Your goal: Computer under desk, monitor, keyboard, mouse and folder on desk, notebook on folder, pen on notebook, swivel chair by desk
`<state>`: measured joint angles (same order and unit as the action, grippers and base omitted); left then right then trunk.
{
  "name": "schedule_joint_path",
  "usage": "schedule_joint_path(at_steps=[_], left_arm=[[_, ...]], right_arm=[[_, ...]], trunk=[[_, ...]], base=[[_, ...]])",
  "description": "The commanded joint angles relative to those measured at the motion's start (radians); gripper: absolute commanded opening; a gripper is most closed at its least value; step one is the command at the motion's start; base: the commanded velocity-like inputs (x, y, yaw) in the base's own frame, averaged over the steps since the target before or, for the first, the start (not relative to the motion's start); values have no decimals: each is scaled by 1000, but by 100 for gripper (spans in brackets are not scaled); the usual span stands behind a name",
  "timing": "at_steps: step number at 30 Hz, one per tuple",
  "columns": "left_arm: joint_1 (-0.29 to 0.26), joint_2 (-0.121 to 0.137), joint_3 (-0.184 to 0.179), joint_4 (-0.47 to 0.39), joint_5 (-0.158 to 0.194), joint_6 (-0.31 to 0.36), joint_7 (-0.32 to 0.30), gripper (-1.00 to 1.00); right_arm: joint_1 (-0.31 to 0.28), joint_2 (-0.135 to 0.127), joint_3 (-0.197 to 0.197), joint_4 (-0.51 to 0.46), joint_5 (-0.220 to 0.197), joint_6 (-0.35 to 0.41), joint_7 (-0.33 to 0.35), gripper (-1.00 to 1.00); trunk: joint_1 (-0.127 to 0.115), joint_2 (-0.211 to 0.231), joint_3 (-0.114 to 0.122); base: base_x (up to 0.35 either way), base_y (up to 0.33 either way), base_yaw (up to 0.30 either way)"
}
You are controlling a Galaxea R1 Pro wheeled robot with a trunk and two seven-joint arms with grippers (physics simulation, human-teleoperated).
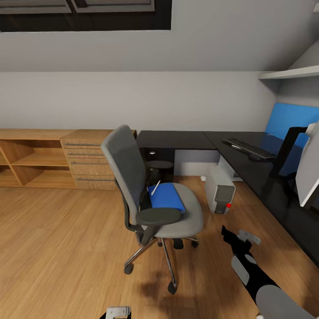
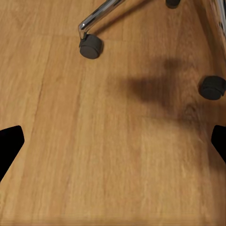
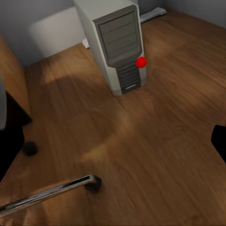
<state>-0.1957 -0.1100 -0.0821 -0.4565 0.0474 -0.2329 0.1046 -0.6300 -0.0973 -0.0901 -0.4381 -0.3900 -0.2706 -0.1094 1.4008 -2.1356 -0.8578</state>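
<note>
While the grey swivel chair (image 1: pixel 153 186) stands on the wooden floor (image 1: pixel 62 248) out in the room, apart from the L-shaped black desk (image 1: pixel 248 155), the bright-blue folder (image 1: pixel 167 197) lies flat on its seat. A thin white pen-like stick (image 1: pixel 155 188) leans at the folder's back edge, against the chair's backrest. On the desk's right wing the dark keyboard (image 1: pixel 249 148) lies near the blue back panel (image 1: pixel 290 128), and a small dark mouse (image 1: pixel 255 157) sits just beside its near end. Closer to the camera, the monitor (image 1: pixel 310 170) shows its light-grey back on a black stand. The white computer (image 1: pixel 219 190) tower stands on the floor at the desk's edge, with a red dot on its front; the right wrist view looks at it (image 3: pixel 115 40) from above, with a chrome chair leg (image 3: pixel 47 193) and a castor nearby. A light wooden chest (image 1: pixel 88 159) with bar handles and open shelves stands along the wall to the left.

The right gripper (image 1: pixel 239 237) hangs low over the floor between chair and desk, its fingers spread with nothing between them. The left gripper (image 1: pixel 118 313) sits at the lower edge of the head view; in its wrist view its dark fingertips (image 2: pixel 9 143) stand wide apart over bare floor, near a chair castor (image 2: pixel 90 46).
</note>
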Motion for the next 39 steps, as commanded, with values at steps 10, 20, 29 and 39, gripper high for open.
schedule_joint_path(at_steps=[10,20,29,39], left_arm=[[-1,2,-8,10,6,-44,9,100],[-1,3,-8,22,5,-63,9,100],[-1,3,-10,22,3,-65,9,100],[1,-11,-6,45,3,-59,10,100]], right_arm=[[-2,1,-53,-149,-81,189,33,100],[-2,1,-56,-162,-231,193,37,100],[-2,3,-54,-165,-245,185,42,100],[20,37,-48,-204,-235,181,48,100]], trunk=[[0,0,-1],[0,0,-1],[0,0,-1],[0,0,-1]], base=[[0,0,0],[21,15,0],[187,122,0],[8,4,0]])
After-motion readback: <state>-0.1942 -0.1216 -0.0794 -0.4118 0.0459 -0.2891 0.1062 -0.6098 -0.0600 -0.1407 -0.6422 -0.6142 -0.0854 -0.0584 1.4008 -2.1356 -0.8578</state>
